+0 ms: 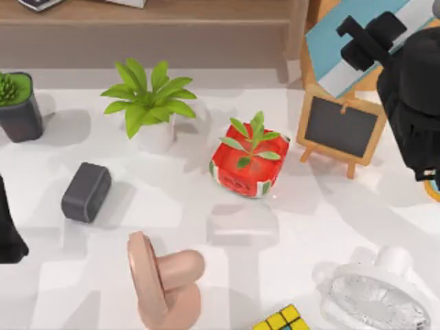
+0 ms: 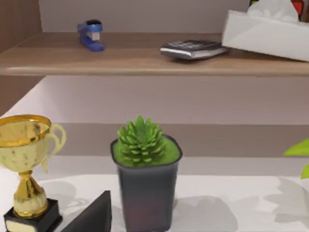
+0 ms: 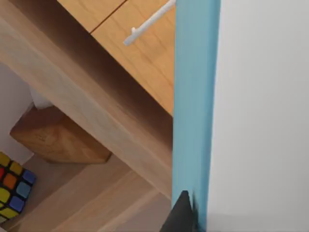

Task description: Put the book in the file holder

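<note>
Even, bright, diffuse light falls from above; soft grey shadows spread across the white counter (image 1: 206,206) beneath each object, with no glare or edge distortion.

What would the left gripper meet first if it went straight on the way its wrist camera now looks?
Probably the succulent in its dark pot, dead ahead; the gold trophy stands off to the side. Depth is unclear.
</note>
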